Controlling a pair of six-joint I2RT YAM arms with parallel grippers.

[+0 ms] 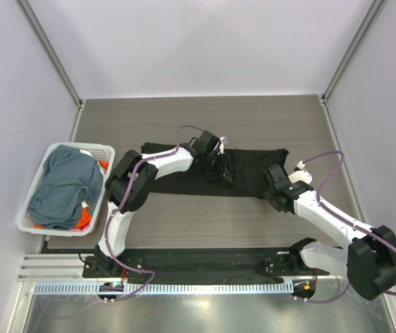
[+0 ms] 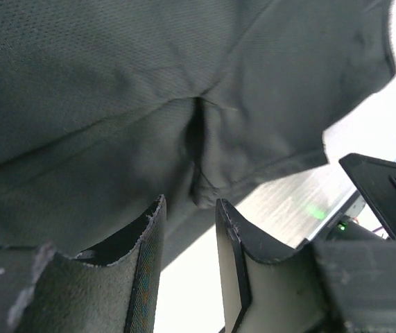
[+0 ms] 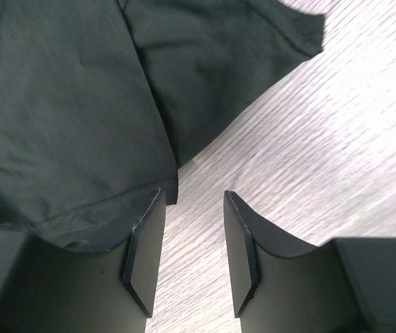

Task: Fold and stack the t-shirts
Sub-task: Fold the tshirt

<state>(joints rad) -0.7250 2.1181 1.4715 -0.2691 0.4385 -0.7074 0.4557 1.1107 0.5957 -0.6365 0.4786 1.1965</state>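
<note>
A plain black t-shirt (image 1: 247,173) lies spread flat across the middle of the table. My left gripper (image 1: 220,168) is over its middle, open and empty; in the left wrist view (image 2: 189,205) it hangs just above a crease in the black cloth (image 2: 114,104). My right gripper (image 1: 275,182) is open and empty at the shirt's near right corner; in the right wrist view (image 3: 194,198) the hem corner of the shirt (image 3: 73,125) lies by the left finger, bare table between the jaws. A slate blue-grey shirt (image 1: 66,184) and an orange one (image 1: 83,218) lie in the basket.
A white lattice-sided basket (image 1: 35,220) stands at the table's left edge. A metal rail (image 1: 184,286) runs along the near edge at the arm bases. Walls close in the far side and both sides.
</note>
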